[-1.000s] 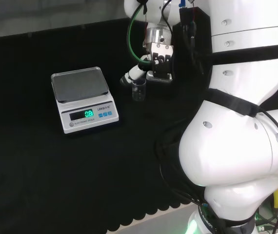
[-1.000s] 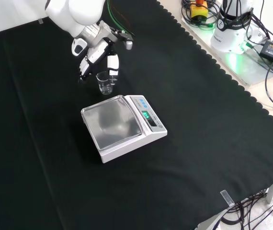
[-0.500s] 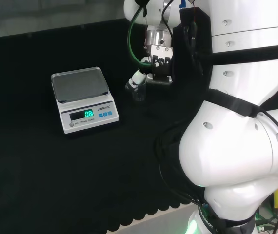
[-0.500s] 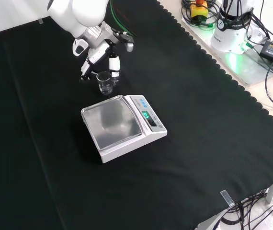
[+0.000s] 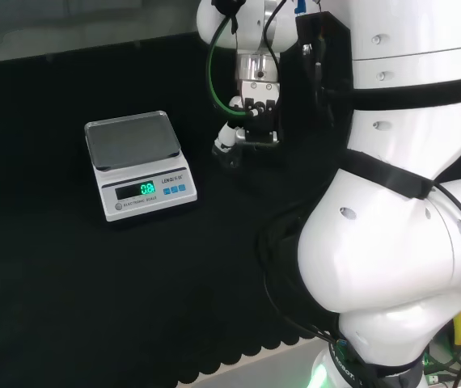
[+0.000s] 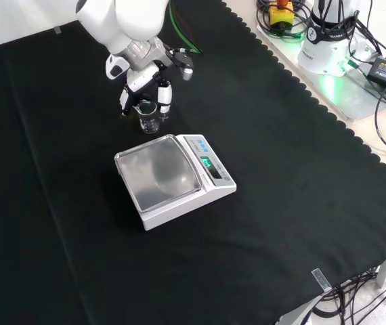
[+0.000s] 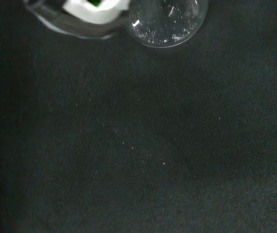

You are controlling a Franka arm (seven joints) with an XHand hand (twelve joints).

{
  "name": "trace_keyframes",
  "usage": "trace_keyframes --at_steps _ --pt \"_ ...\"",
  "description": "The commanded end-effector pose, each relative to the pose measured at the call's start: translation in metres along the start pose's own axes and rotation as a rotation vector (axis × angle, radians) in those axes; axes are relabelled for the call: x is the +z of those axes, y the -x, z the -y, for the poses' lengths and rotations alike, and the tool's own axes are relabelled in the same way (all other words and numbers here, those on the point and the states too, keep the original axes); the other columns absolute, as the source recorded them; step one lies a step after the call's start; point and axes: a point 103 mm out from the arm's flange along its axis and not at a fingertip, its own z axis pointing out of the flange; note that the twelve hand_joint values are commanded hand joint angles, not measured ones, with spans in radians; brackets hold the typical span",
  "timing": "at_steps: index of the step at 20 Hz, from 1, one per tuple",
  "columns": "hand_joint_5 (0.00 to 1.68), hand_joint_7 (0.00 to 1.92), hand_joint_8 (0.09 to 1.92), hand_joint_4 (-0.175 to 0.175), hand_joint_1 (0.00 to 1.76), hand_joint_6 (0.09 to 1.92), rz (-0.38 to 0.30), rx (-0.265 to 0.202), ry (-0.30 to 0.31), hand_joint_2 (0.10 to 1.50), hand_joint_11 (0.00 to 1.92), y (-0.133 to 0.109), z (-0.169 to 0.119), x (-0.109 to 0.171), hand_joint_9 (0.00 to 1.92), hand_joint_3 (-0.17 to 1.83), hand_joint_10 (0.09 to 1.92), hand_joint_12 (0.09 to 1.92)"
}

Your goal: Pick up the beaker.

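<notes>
In the head view the hand [image 5: 249, 121] hangs from the arm over the small clear beaker [image 5: 231, 156], which stands on the black worktop [image 5: 93, 283] just right of the scale [image 5: 138, 164]; to grasp well, the fingers should settle round the glass wall below the rim before closing, so the light vessel does not tip or skid. In the front view the hand [image 6: 145, 84] points down with fingers either side of the beaker [image 6: 148, 117], seemingly not yet closed on it. In the wrist view the beaker [image 7: 164, 22] sits beside a blurred white part of the hand [image 7: 91, 9].
</notes>
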Motion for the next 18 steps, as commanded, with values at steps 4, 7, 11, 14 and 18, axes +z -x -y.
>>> trace_keyframes --at_steps 4,7,11,14,18 --pt "0.81 1.02 0.78 -0.171 1.06 0.73 0.022 0.006 0.104 0.66 1.49 -0.005 0.008 -0.008 1.3 0.46 0.26 0.63" --pt "0.95 1.15 0.69 -0.175 1.09 0.68 0.028 0.002 0.115 0.64 1.59 -0.007 0.009 -0.01 1.44 0.53 0.18 0.55" --pt "1.04 1.24 0.62 -0.175 1.12 0.62 0.077 -0.006 0.088 0.64 1.65 -0.013 0.008 -0.014 1.52 0.56 0.1 0.5" --pt "1.18 1.29 0.58 -0.153 1.17 0.64 0.162 -0.02 0.068 0.86 1.68 -0.02 0.013 -0.026 1.56 0.28 0.09 0.48" --pt "1.21 1.31 0.57 -0.157 1.19 0.62 0.262 -0.038 0.08 0.93 1.7 -0.03 0.029 -0.054 1.57 0.16 0.09 0.47"
